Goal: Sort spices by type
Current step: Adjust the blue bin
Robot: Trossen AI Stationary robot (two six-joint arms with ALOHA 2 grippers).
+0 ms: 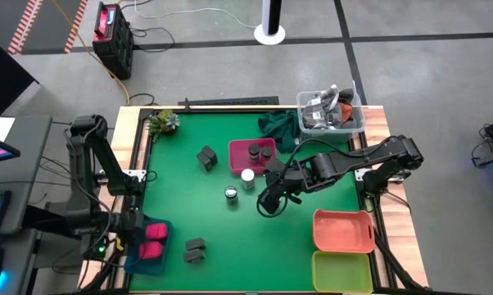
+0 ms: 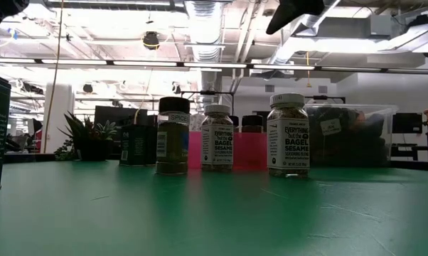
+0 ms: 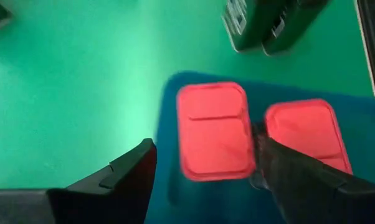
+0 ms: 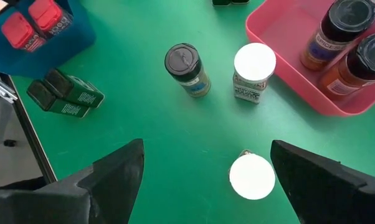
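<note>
Nearest your left wrist camera were the left gripper's point(image 3: 203, 171) two dark fingers point(image 3: 122, 177), spread apart over one of two red-capped jars, neither finger pinching it; the second jar stood just beside the first, both upright in the blue tray point(image 1: 144, 250) at the table's point(image 1: 205, 221) front left corner. Just past that tray you had two dark grey boxes point(image 1: 195, 250) lying side by side on the green surface, and two more dark boxes point(image 1: 206, 157) stood farther back near the pink tray point(image 1: 240, 154). Your right gripper point(image 1: 267, 205) hung above mid-table with its fingers point(image 4: 109, 171) wide apart and nothing between them; below it stood one white-capped jar point(image 4: 253, 176), with a second white-capped jar point(image 4: 254, 71) and a dark-capped jar point(image 4: 187, 68) just beyond, all upright on the mat. Two dark brown round jars point(image 4: 344, 43) stood inside the pink tray, touching or nearly touching. At the right edge you had an orange tray point(image 1: 343, 229) and a green tray point(image 1: 342, 272), one in front of the other. At the far side sat a clear tub point(image 1: 331, 115) of grey clutter, a dark green cloth point(image 1: 278, 127) and a small plant point(image 1: 162, 123).
</note>
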